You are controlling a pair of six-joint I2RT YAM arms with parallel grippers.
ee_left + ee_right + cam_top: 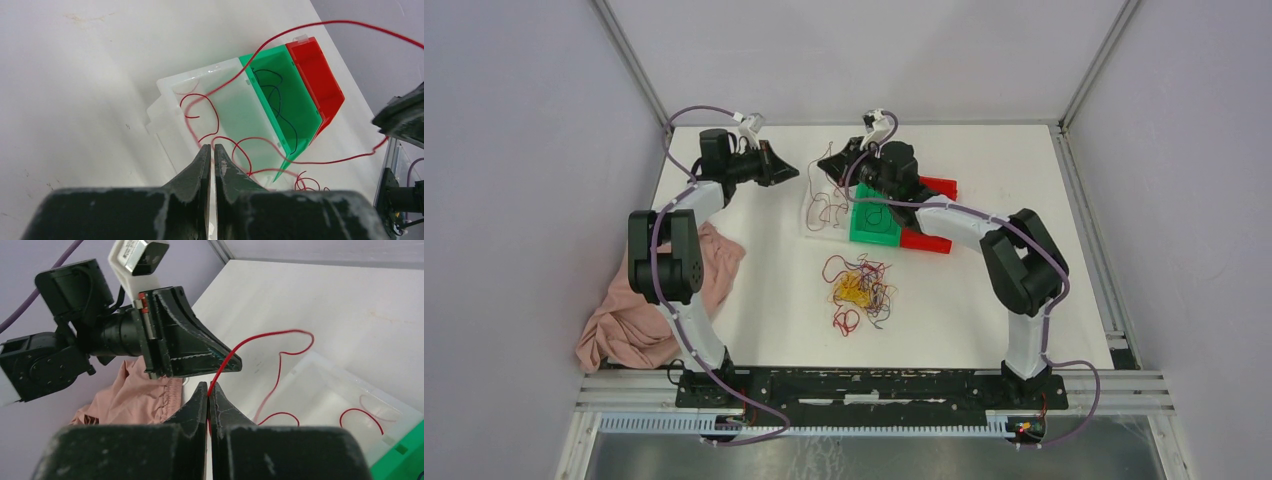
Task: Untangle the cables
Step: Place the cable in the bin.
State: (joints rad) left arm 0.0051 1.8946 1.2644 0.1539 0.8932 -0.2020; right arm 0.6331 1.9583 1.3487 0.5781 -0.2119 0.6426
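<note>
Two arms: you have both working just past the far edge of the tray (235, 115), close together. The left fingers (206, 152) are off the tray's far-left corner and the right fingers (202, 392) are over its far edge.
Right fingers: pressed fully together on a red cable (287, 331), nipped at their very tips.
Left fingers: all but closed, with only a thin slit between them. No strand shows in that slit, and you cannot tell from here whether one is caught.
Red cable: it rises from the right fingers, arcs over, then drops into the tray, where it lies in loose loops. Its free run points from the fingers down toward the tray's middle.
Dark cable (272, 95): it is curled inside the green bin (305, 95), which touches the tray's right side. A red bin (320, 75) sits beyond that.
Tangle (859, 290): red, yellow and dark cables are still knotted in a heap on the bench (1004, 160), on the near side of the tray and apart from it.
Cloth (659, 300): it lies well to the tray's left and is not involved.
Key relation: the held strand hangs between the right fingers and the tray, so the right arm governs it. The left fingers are only just beside its upper run.
Likely step: you look to be settling this red strand into the tray. Lower along the strand's own line so that the loops stay inside.
Risk: the springy wire could flick over the tray's rim or snag the left fingers.
Progress: early, since most of the strands remain in the heap.
</note>
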